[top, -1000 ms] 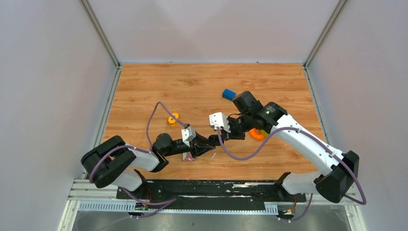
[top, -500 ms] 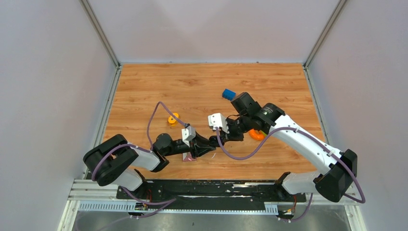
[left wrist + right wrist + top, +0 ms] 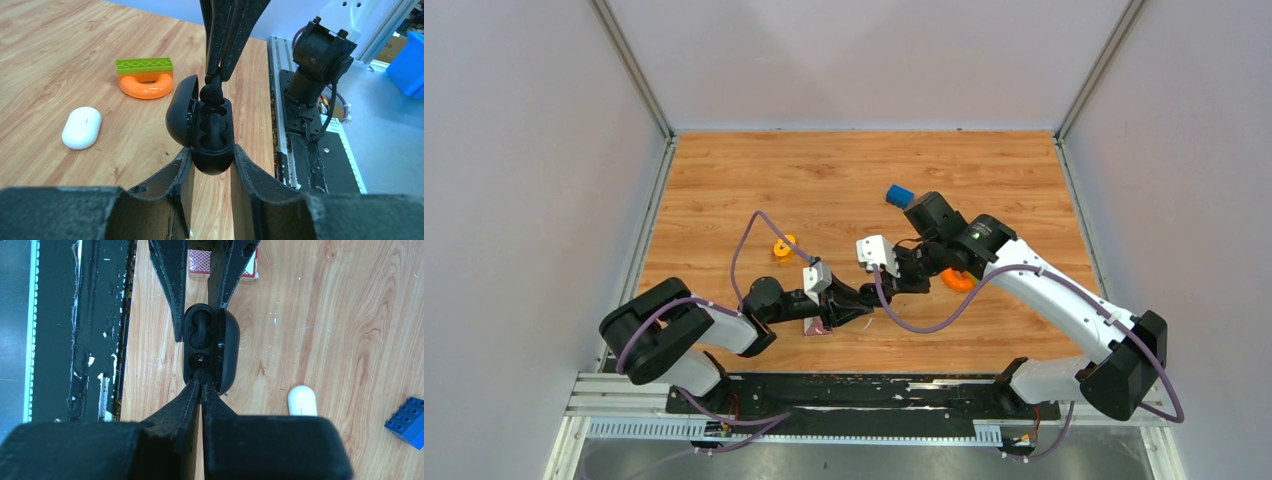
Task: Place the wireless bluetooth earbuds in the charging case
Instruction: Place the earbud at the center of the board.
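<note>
1. Left hand [image 3: 209, 162] is clamped on the black charging case [image 3: 212, 132], lid open and sockets facing the right hand, probably to steady it for loading.
2. Right hand [image 3: 201, 385] is pinched shut on one earbud [image 3: 200, 360], which sits at the case's nearer socket, seemingly partway in.
3. The other socket already holds the other earbud.
4. A white oval pod [image 3: 81, 128] lies on the worktop [image 3: 60, 60].

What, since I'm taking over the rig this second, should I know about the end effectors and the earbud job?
The left end effector is shut on the black charging case, lid open.
The right end effector is shut on one earbud at the well nearer its fingertips; seating unclear.
Done: first earbud in its well, second brought to the case.
Left: finish seating the held earbud, release it, close the lid.
A white oval pod lies apart, untouched.
</note>
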